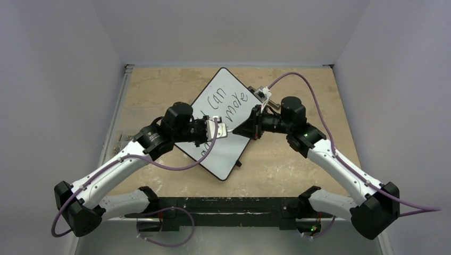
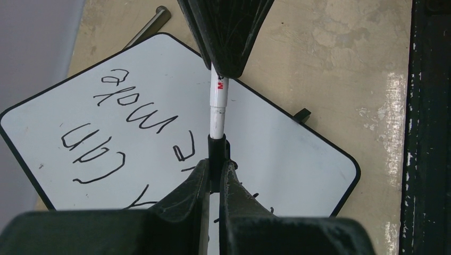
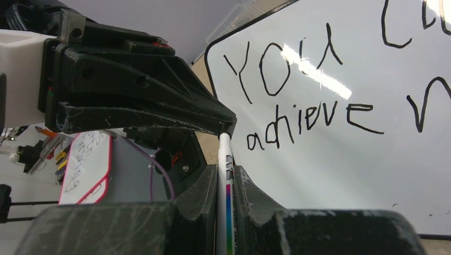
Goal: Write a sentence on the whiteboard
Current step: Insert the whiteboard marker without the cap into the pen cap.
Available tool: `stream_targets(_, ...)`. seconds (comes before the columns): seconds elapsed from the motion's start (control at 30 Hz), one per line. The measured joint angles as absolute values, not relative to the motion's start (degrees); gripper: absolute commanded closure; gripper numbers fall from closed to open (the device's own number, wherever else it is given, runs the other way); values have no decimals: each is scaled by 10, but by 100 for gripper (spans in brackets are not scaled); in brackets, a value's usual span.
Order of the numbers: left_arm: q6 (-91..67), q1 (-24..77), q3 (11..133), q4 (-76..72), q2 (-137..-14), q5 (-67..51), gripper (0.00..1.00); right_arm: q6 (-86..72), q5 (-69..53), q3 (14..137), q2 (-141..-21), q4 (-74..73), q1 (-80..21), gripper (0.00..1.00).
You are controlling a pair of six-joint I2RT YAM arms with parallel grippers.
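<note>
The whiteboard lies turned like a diamond on the table. The sentence reads "You can achieve more" in two lines; it also shows in the left wrist view and the right wrist view. A white marker hangs level above the board between both grippers. My left gripper is shut on its black cap. My right gripper is shut on the marker's white barrel. The two grippers meet tip to tip. The marker's tip is hidden in the cap.
A metal rod lies by the board's right corner. A black foot sticks out from the board's edge. Small loose screws lie at the table's left edge. A black rail runs along the near edge.
</note>
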State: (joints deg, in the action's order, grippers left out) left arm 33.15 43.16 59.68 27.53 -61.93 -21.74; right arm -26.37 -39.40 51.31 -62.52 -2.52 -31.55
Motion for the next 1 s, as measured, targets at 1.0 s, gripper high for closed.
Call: stream_targets(1.0,332,492,607,344,-672,-99,100,-257,-294,549,-709,-94,-399,100)
